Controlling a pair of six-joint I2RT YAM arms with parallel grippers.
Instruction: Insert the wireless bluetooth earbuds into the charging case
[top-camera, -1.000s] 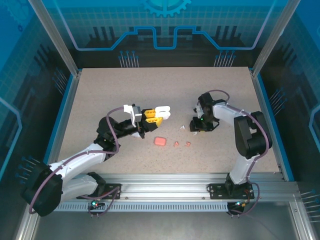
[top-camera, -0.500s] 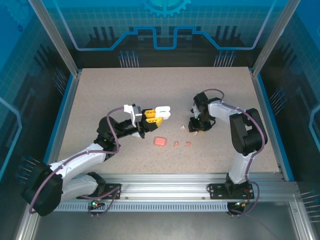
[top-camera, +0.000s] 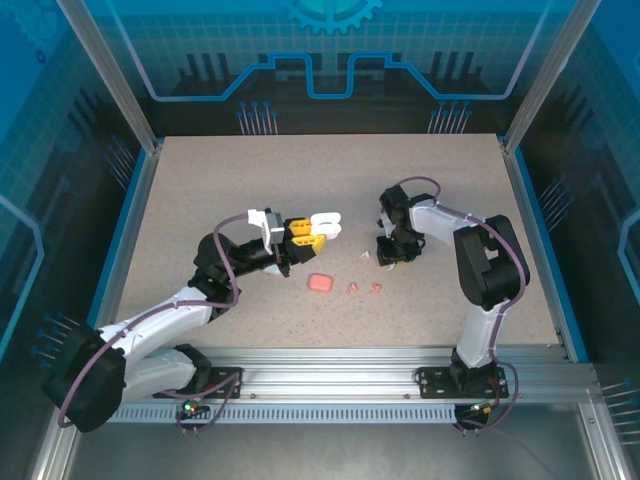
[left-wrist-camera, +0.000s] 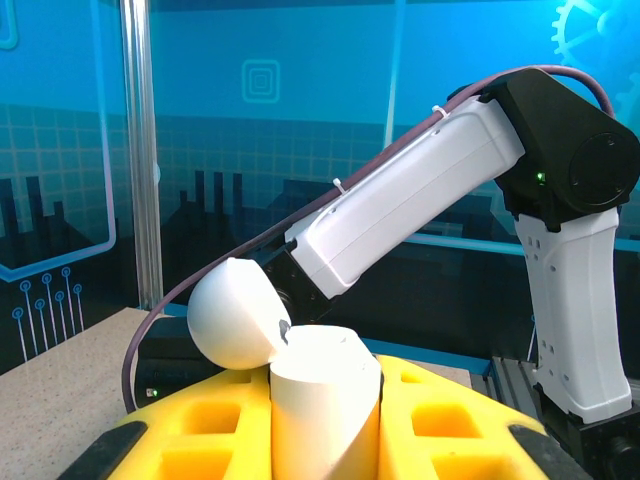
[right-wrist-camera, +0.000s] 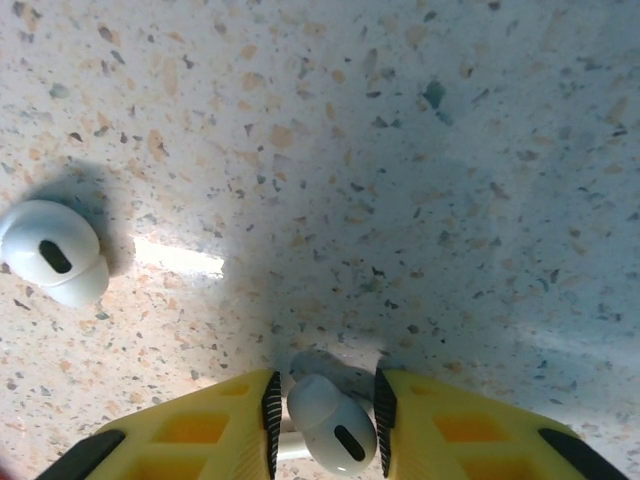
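A: Item: white earbud (right-wrist-camera: 335, 428). Location?
B: On the speckled table (right-wrist-camera: 400, 150), between the yellow pads of the right gripper (right-wrist-camera: 326, 410). The jaws sit close on both flanks; whether they actually squeeze it cannot be told. A second white earbud (right-wrist-camera: 55, 255) lies loose at ten o'clock.
A: Handling?
B: Judged very light, rigid and glossy — apt to squirt out. Best taken across the bulb, stem free.
A: Destination?
B: White charging case (left-wrist-camera: 320, 370), lid (left-wrist-camera: 232, 315) hinged open, clamped in the left gripper (left-wrist-camera: 325, 440) — at nine o'clock of the right gripper from above. A salmon-pink case (top-camera: 320, 283) and pink earbuds (top-camera: 351, 287) lie at seven o'clock.
A: Markings?
B: None legible.
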